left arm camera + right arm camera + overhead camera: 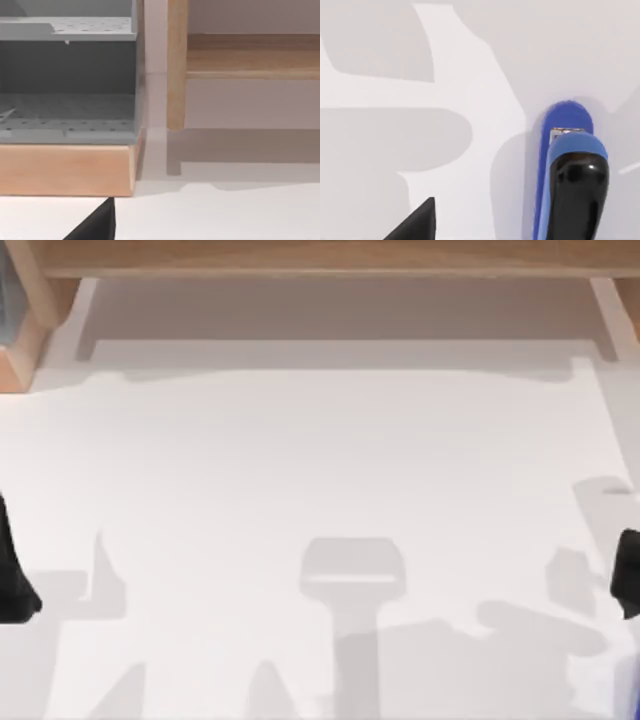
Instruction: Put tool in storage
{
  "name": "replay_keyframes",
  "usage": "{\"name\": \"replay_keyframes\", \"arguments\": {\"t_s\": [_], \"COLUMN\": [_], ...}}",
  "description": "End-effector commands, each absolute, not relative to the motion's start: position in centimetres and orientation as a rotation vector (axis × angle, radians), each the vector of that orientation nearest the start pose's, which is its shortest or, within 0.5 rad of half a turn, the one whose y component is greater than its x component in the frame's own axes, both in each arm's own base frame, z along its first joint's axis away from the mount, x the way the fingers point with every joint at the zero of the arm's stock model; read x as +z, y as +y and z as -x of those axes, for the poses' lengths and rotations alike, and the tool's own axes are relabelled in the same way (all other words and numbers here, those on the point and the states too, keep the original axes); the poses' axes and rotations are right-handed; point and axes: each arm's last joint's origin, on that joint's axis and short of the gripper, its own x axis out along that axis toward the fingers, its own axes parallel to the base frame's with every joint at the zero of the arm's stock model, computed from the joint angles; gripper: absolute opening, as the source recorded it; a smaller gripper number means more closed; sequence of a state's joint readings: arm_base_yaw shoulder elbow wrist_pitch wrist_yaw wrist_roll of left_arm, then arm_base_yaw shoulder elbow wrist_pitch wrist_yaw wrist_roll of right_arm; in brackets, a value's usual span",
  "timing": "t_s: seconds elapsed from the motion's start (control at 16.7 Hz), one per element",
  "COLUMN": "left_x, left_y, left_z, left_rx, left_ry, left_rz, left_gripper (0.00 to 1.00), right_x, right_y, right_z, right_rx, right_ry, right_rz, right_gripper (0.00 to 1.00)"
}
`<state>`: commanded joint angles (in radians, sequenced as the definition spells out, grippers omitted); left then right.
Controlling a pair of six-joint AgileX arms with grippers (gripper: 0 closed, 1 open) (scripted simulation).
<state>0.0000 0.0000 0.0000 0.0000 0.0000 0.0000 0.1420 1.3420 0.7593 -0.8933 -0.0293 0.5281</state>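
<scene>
The tool is in the right wrist view. The storage [67, 75] is a grey perforated cabinet with an open shelf, standing on a light wooden base [65, 167]; its corner shows at the table's far left [8, 300]. My left gripper [15, 570] is a black shape parked at the table's left edge. At the right edge, my right gripper [628, 575] is parked the same way. A black pointed piece [97, 225] of the left gripper juts into the left wrist view, and a like piece [417, 222] shows in the right wrist view.
The blue tool with a glossy black rounded part [572, 175] lies on the white table under my right arm, its blue edge at the front right corner [634, 690]. A wooden shelf [330, 258] on posts [176, 65] spans the back.
</scene>
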Motion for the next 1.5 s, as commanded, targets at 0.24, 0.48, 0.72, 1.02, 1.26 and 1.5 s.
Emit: {"name": "replay_keyframes", "arguments": {"t_s": [0.24,0.48,0.72,1.02,1.26,1.5], "left_x": [16.0,16.0,16.0,16.0,16.0,16.0], "left_y": [-0.1,-0.1,-0.1,-0.1,-0.1,-0.1], "left_z": [-10.6,-10.6,-10.6,-10.6,-10.6,-10.6], "left_rx": [0.0,0.0,0.0,0.0,0.0,0.0], "left_ry": [0.0,0.0,0.0,0.0,0.0,0.0], "left_rz": [0.0,0.0,0.0,0.0,0.0,0.0], "left_gripper": [1.0,1.0,1.0,1.0,1.0,1.0], "right_x": [18.3,18.4,17.9,14.6,11.9,11.4], "right_y": [4.7,4.8,4.8,4.9,4.8,4.8], "right_z": [-19.6,-19.5,-19.6,-19.9,-19.6,-19.5], "right_rx": [-0.31,-0.313,-0.315,-0.313,-0.313,-0.313], "right_ry": [1.543,1.547,1.55,1.547,1.546,1.547], "right_rz": [-0.321,-0.318,-0.319,-0.318,-0.319,-0.318], "right_gripper": [1.0,1.0,1.0,1.0,1.0,1.0]}}
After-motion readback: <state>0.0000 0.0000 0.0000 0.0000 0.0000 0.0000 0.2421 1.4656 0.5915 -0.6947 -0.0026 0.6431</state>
